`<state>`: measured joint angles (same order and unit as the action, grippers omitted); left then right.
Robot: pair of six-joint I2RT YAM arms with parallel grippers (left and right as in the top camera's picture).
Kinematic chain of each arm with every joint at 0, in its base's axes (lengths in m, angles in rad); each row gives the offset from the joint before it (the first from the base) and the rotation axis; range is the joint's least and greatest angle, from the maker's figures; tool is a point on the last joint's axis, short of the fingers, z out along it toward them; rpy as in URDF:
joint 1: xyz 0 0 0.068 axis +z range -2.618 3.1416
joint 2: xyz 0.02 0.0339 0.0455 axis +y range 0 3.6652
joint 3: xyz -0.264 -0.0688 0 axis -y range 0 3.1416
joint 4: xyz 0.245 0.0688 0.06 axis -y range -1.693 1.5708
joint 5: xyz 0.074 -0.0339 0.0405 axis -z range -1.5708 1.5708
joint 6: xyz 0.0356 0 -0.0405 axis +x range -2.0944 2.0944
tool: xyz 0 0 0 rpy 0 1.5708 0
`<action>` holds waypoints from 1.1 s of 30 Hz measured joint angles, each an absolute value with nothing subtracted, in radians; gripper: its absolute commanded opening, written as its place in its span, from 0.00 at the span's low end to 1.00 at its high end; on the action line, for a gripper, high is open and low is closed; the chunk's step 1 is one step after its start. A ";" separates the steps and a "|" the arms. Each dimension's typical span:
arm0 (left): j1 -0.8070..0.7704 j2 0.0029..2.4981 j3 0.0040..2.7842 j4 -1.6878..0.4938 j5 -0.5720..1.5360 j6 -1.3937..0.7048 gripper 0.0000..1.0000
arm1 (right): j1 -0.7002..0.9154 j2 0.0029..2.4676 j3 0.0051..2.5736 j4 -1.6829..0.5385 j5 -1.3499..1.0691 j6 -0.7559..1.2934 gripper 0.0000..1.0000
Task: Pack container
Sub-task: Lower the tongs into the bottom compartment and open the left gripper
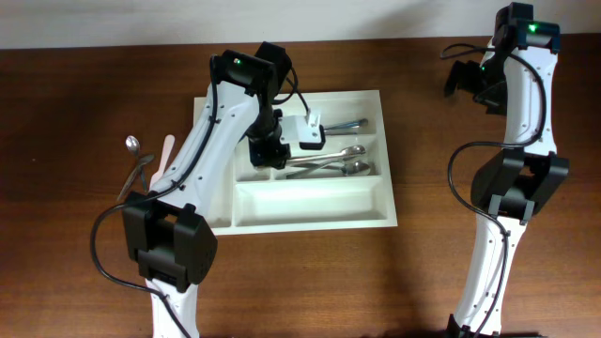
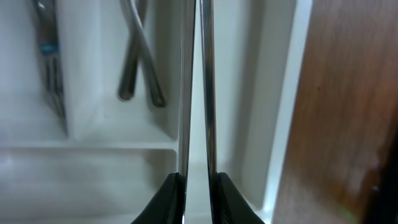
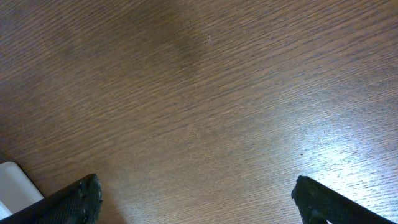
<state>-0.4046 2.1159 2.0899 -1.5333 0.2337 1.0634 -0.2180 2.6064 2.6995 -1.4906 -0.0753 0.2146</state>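
The container (image 1: 310,214) is a large white compartment tray at mid-table, with several metal utensils (image 1: 340,160) lying in its upper right compartments. My left gripper (image 1: 268,147) hangs over the tray's middle-left part. In the left wrist view the left gripper (image 2: 197,177) is shut on a thin metal utensil (image 2: 208,93), whose two shiny edges run straight up from the fingers above the container (image 2: 283,124). Two more utensil handles (image 2: 140,56) lie in a compartment beyond. My right gripper (image 1: 467,79) is open far to the right; in its own view the right gripper (image 3: 196,199) holds nothing above bare wood.
Left of the tray on the table lie a metal spoon (image 1: 132,144), a pale wooden stick (image 1: 167,148) and another metal utensil (image 1: 137,175), partly under my left arm. A white corner (image 3: 13,182) shows at the lower left of the right wrist view.
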 measured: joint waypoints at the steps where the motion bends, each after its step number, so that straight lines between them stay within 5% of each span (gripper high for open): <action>1: -0.405 2.116 2.088 -1.522 0.237 1.066 0.02 | -0.218 2.606 2.700 -1.491 -0.075 0.214 0.99; 24: -0.404 2.119 1.722 -1.367 0.371 1.198 0.03 | -0.218 2.606 2.700 -1.491 -0.075 0.214 0.99; 26: -0.404 2.119 1.706 -1.360 0.371 1.203 0.30 | -0.218 2.606 2.700 -1.491 -0.075 0.214 0.99; 28: -0.404 2.119 1.704 -1.353 0.372 1.209 0.46 | -0.218 2.606 2.700 -1.491 -0.076 0.214 0.99; 33: -0.404 2.119 1.704 -1.348 0.375 1.215 0.50 | -0.218 2.606 2.700 -1.491 -0.075 0.214 0.99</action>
<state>-0.4038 2.1193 1.7042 -1.3483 0.3748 1.2152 -0.2180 2.6064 2.6995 -1.4906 -0.0753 0.2138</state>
